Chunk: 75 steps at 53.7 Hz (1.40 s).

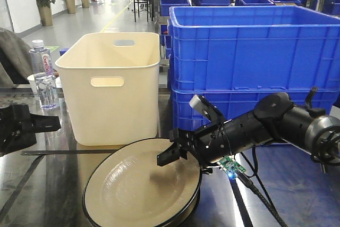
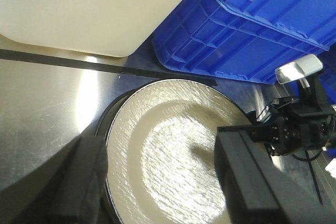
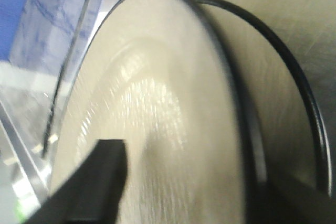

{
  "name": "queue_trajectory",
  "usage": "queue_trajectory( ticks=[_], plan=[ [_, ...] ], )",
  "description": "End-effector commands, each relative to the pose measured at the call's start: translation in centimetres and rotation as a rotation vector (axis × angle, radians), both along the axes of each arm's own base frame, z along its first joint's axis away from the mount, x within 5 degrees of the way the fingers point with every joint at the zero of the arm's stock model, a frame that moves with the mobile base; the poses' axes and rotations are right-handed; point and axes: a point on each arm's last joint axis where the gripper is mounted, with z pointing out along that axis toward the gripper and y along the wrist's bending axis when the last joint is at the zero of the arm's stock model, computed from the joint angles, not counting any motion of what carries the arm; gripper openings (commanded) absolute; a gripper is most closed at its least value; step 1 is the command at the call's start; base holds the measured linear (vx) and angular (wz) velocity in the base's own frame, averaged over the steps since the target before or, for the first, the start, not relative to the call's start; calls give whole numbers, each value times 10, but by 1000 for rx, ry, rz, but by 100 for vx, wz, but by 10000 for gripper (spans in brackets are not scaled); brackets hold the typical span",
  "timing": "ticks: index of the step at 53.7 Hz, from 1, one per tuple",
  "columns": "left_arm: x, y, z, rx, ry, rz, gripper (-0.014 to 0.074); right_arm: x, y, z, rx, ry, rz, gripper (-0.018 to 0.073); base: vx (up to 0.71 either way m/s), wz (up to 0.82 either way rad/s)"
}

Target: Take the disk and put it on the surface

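The disk (image 1: 138, 190) is a cream plate with a thin black rim, lying on the dark glossy surface (image 1: 48, 184) in front of the bin. My right gripper (image 1: 175, 155) is shut on its right edge, one finger over the disk (image 3: 157, 119) and the other under it. That side is tilted up off a second black-rimmed plate (image 3: 283, 119) beneath. My left gripper (image 1: 32, 125) hovers at the far left, well off the disk. In the left wrist view its fingers stand wide apart, open, with the disk (image 2: 168, 150) far below and the right gripper (image 2: 283, 135) at the disk's edge.
A cream bin (image 1: 114, 86) stands just behind the plates, with stacked blue crates (image 1: 255, 51) to its right. A water bottle (image 1: 42, 73) is at the back left. Black tape (image 2: 79, 59) crosses the tabletop (image 2: 47, 98). A cable (image 1: 255, 190) trails from the right arm.
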Motion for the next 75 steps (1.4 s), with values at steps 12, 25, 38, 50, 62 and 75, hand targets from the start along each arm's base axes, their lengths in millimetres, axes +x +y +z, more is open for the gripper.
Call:
queue_trajectory(
  ticks=[12,25,38,50,62,75],
  plan=[
    [-5,-1,20,-41,-73,16,536,1,-13,69,-134,-311,27,602,0,0],
    [-7,-3,19,-43,-60,-8,536,-1,-29,108,-287,-401,-48,585,0,0],
    [-6,-2,20,-30,-78,5,473,-19,-36,138,-281,-453,-102,484,0,0],
    [-2,2,22,-28,-105,57,185,-31,-40,156,-264,-491,-118,230,0,0],
    [-3,2,22,-28,-104,55,-10,-31,-40,155,-265,-490,-117,62,0,0],
    [-3,2,22,-28,-104,55,-8,-31,-40,155,-265,-490,-117,-11,0,0]
  ],
)
